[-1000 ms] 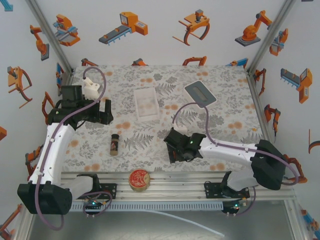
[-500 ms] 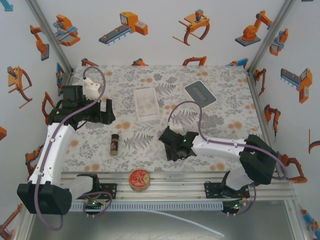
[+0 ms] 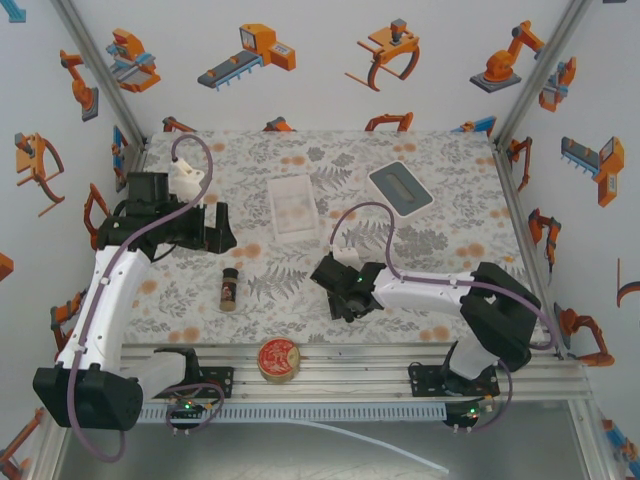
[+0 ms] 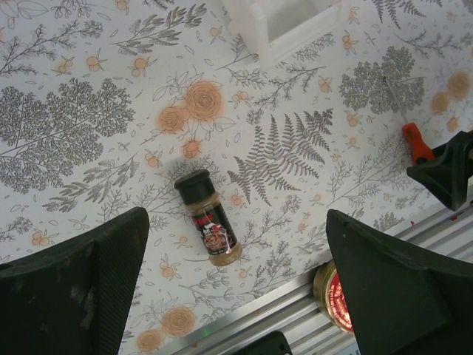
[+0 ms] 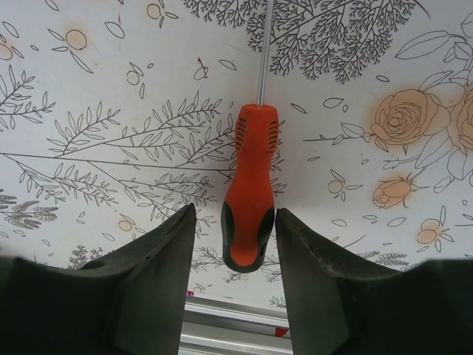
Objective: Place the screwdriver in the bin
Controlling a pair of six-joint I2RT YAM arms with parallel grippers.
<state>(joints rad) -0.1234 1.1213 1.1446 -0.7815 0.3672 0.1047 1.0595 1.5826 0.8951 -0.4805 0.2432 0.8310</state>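
The screwdriver (image 5: 251,185) has an orange-red handle and a thin shaft, and it lies flat on the floral mat. My right gripper (image 5: 235,211) is open, low over the mat, with its two fingers on either side of the handle's butt end. The right finger is close against the handle and a small gap shows on the left. In the top view the right gripper (image 3: 338,290) sits at the mat's near middle. The screwdriver (image 4: 416,142) also appears at the right edge of the left wrist view. The bin (image 3: 277,186), a translucent white tray, rests farther back. My left gripper (image 3: 216,228) is open and holds nothing.
A small brown spice bottle (image 3: 231,288) lies between the two arms. A round red-and-gold tin (image 3: 278,358) rests on the front metal rail. A grey-blue lid-like box (image 3: 400,187) lies at the back right. The bin's corner (image 4: 255,37) shows in the left wrist view.
My right arm has stretched leftward, carrying its gripper left along the near part of the mat. The left gripper has shifted slightly to the right.
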